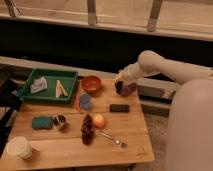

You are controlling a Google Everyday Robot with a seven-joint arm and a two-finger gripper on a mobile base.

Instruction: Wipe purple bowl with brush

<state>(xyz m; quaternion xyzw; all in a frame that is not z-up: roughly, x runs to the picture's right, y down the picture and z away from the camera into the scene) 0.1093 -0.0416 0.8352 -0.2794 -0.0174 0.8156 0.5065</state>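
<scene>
The purple bowl [129,89] sits at the back right of the wooden table [60,155]. My gripper [119,84] is at the end of the white arm [150,62], which reaches in from the right. It hangs over the bowl's left rim. It holds the brush [118,88], a short dark stick pointing down onto the left part of the bowl. The brush's lower tip blends with the dark bowl.
A red-orange bowl [91,83] stands left of the purple one, and a flat black block [119,108] lies in front. A green tray [50,94] is at the back left. A blue cup [85,101], an orange [99,121], grapes [87,130], a silvery utensil [113,139], a green sponge [42,122] and a white cup [19,148] are spread around.
</scene>
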